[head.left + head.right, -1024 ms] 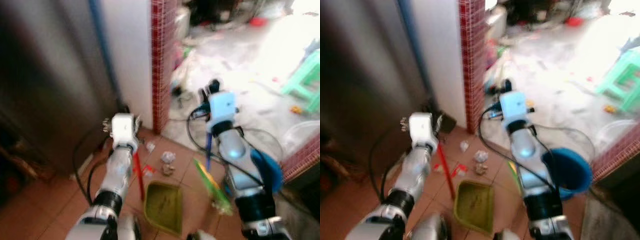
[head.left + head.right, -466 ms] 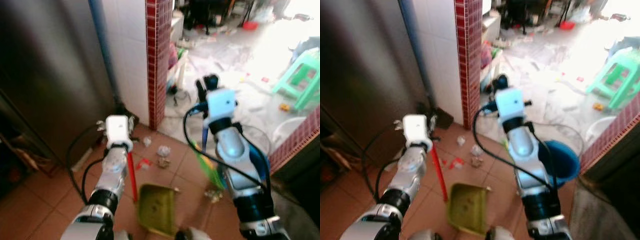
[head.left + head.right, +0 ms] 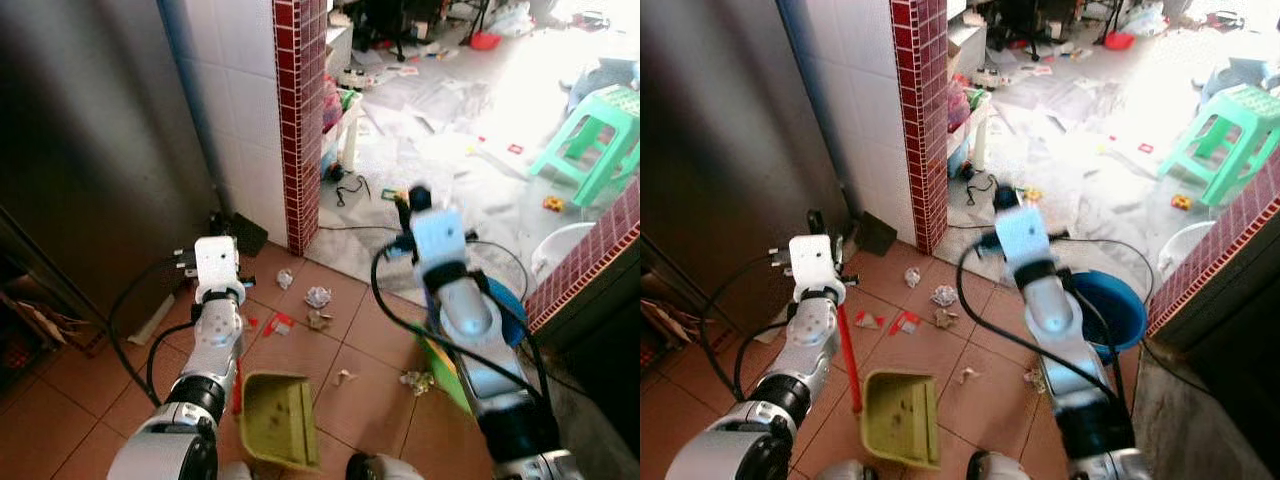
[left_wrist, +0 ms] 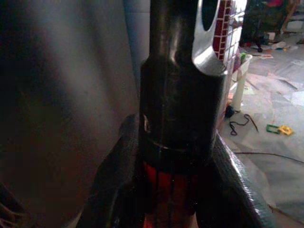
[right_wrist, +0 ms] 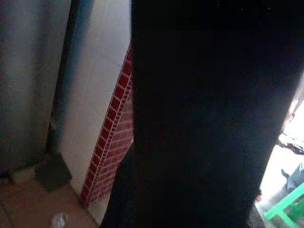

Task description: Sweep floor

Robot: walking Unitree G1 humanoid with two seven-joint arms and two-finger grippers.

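Left eye view: my dustpan (image 3: pixel 277 432) sits on the tiled floor (image 3: pixel 90 400) below crumpled paper scraps (image 3: pixel 318 297) near the red brick pillar (image 3: pixel 300 120).

Right eye view: its red handle (image 3: pixel 848 362) rises toward my left arm.

Left wrist view: my left claw (image 4: pixel 178 156) is clamped around that handle.

Right wrist view: my right claw's grip is too dark to tell.

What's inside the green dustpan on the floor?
The dustpan sits open on the tiles. A few small dark specks of dirt show inside it, but no paper scraps. The crumpled paper lies on the floor ahead.
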